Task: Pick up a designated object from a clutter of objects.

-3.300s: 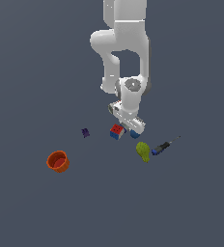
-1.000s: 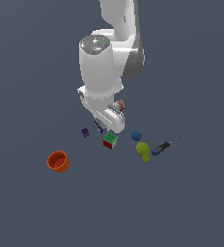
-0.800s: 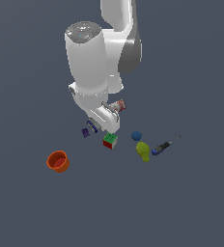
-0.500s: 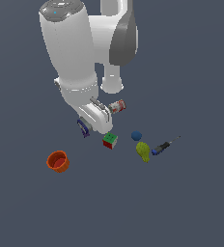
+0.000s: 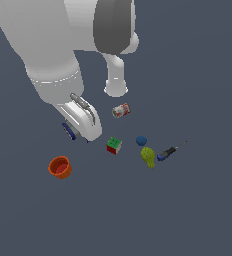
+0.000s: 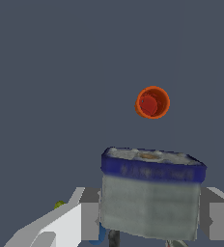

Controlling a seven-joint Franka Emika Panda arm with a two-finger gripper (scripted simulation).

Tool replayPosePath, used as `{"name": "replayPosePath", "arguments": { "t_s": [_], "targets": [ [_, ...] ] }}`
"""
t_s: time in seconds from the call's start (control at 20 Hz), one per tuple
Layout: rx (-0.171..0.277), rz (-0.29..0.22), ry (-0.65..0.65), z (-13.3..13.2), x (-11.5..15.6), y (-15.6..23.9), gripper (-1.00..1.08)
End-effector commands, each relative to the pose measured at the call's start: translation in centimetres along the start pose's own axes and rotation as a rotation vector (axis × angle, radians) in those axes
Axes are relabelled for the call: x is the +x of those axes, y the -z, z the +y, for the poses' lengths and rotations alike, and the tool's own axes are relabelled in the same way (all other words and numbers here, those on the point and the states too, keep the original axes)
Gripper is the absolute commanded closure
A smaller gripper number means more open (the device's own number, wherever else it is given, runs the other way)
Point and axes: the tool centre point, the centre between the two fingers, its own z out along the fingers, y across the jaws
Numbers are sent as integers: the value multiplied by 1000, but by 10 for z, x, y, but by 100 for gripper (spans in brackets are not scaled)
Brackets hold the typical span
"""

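**Arm grips a blue-topped grey block above the scattered clutter**

The white robot arm fills much of the exterior view, its gripper (image 5: 75, 131) hanging near the orange plastic cup (image 5: 60, 167). In the wrist view the fingers (image 6: 89, 215) stand on either side of a grey block with a dark blue-purple band round its top (image 6: 150, 195), pressed against its sides and pinching it. In the exterior view only a sliver of that block's blue edge (image 5: 68, 131) peeks out from under the white hand, up and a little to the exterior view's right of the cup.

Taking the orange cup as the landmark, the multicolour puzzle cube (image 5: 114, 145) sits to the exterior view's right of it. Further right come the small blue ball (image 5: 141, 141) and the yellow-green pear (image 5: 148, 157), just beside each other. The blue-handled screwdriver (image 5: 170, 151) lies just past the pear. The red-and-white can (image 5: 121, 110) lies on its side, farther back than the cube.
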Motion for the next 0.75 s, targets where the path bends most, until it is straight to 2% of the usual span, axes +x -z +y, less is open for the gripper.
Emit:
{"name": "replayPosePath", "arguments": {
  "t_s": [0.0,0.7],
  "targets": [
    [0,0,1,-1,9,9,108],
    [-2,-2,1,-5,30,29,108]
  ]
}}
